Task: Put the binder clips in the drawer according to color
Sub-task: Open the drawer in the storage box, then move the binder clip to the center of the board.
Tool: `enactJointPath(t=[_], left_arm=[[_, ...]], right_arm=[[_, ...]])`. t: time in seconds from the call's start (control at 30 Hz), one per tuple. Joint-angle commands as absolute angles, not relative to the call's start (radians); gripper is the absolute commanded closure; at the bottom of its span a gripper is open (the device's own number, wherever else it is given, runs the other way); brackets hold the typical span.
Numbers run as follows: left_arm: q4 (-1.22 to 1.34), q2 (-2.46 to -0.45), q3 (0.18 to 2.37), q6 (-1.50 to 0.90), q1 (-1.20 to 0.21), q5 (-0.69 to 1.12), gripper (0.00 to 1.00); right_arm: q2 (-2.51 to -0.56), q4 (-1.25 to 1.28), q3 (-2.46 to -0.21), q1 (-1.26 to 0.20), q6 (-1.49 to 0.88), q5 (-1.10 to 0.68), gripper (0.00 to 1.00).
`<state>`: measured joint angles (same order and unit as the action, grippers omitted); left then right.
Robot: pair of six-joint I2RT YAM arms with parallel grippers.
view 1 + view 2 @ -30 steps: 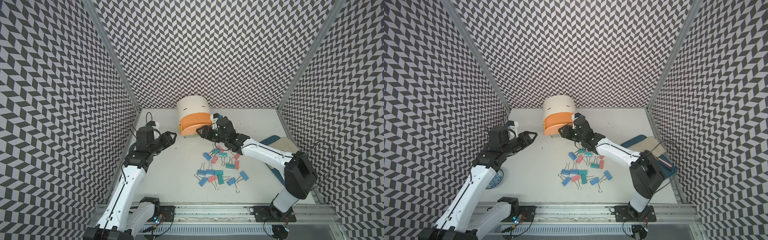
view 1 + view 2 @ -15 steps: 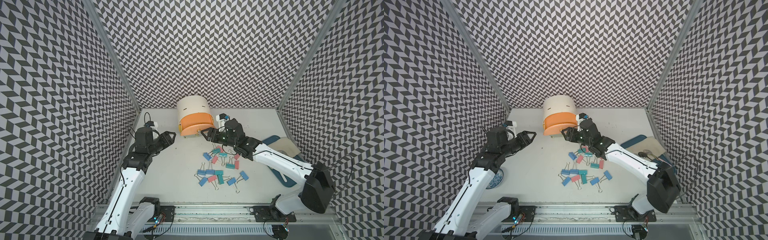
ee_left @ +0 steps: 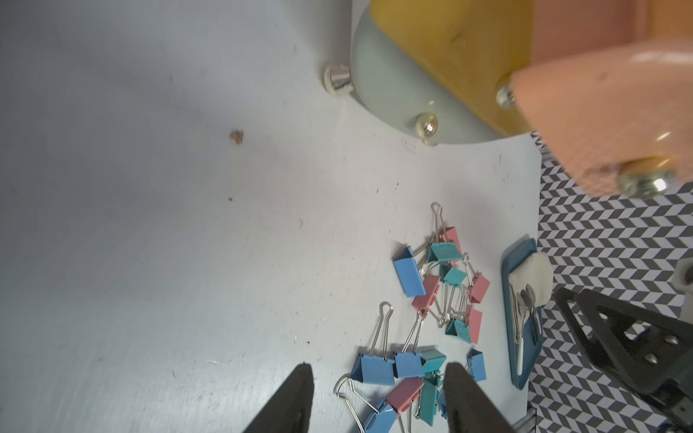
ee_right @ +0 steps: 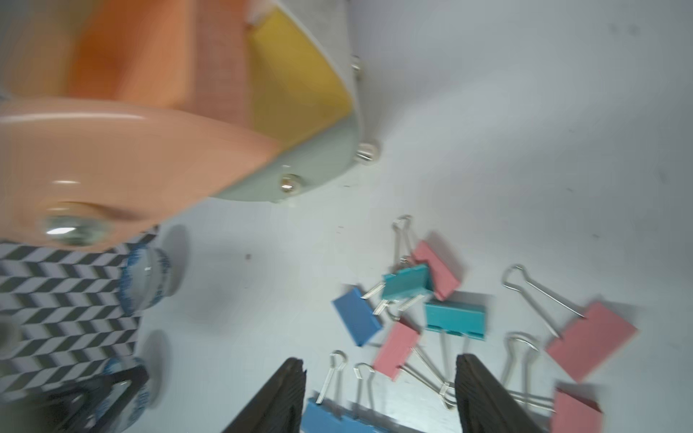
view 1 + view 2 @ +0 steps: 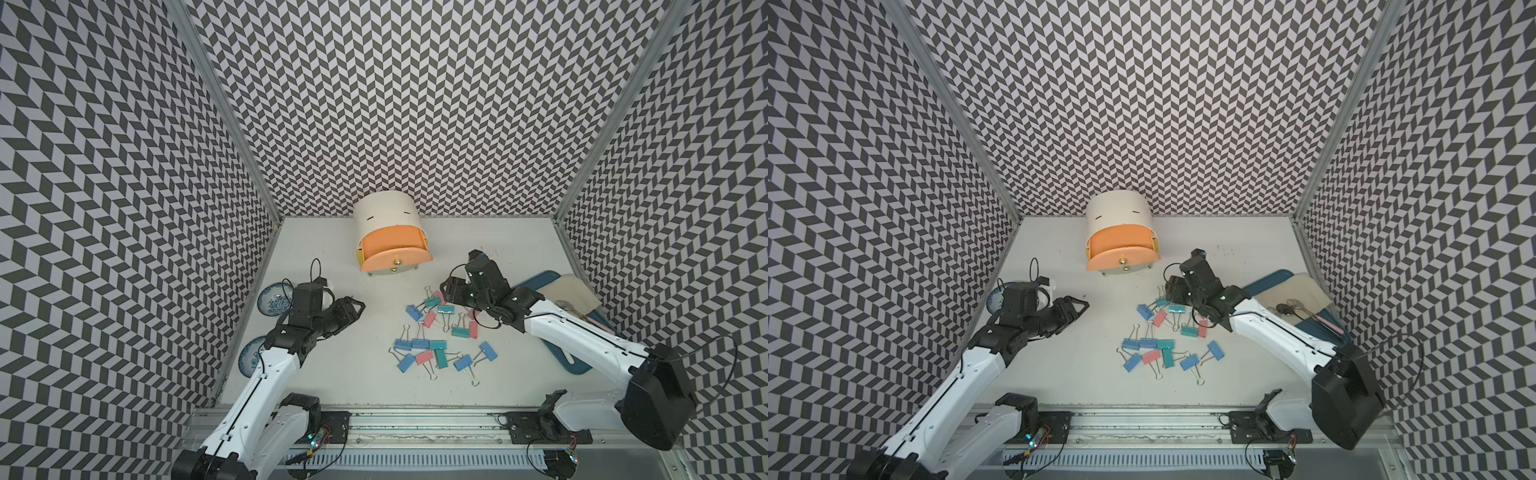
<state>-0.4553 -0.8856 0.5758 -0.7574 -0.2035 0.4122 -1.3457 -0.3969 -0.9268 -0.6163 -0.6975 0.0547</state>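
You have the binder clips scattered mid-desk, all outside the drawer, which stands at the back with its peach top compartment pulled out. Your right pincer hangs over the pile's far edge, jaws wide apart and holding nothing. Your left pincer sits well to the left of the clips, likewise spread and empty.

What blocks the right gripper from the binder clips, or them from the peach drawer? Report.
Nothing visible: the open right gripper hovers above the binder clips, bare table up to the pulled-out peach drawer.
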Motion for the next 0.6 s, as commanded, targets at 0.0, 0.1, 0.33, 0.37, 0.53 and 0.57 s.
enactJointPath(t=[0.0, 0.1, 0.33, 0.37, 0.53, 0.57], left_arm=[[-0.367, -0.865, 0.535, -0.804, -0.244, 0.438, 0.40], [-0.359, -0.861, 0.500, -0.807, -0.265, 0.441, 0.40], [-0.309, -0.866, 0.446, -0.835, -0.289, 0.449, 0.40], [-0.304, -0.872, 0.446, -0.838, -0.295, 0.447, 0.40], [-0.287, -0.911, 0.468, -0.833, -0.319, 0.444, 0.40], [-0.288, -0.916, 0.476, -0.830, -0.323, 0.444, 0.40]], right_arm=[[-1.303, -0.461, -0.865, -0.564, -0.705, 0.033, 0.34], [-1.279, -0.474, -0.805, -0.533, -0.706, 0.018, 0.36], [-1.236, -0.502, -0.721, -0.514, -0.745, 0.029, 0.35], [-1.232, -0.503, -0.715, -0.514, -0.748, 0.033, 0.35], [-1.239, -0.492, -0.707, -0.505, -0.751, 0.059, 0.35], [-1.249, -0.490, -0.711, -0.501, -0.742, 0.064, 0.35]])
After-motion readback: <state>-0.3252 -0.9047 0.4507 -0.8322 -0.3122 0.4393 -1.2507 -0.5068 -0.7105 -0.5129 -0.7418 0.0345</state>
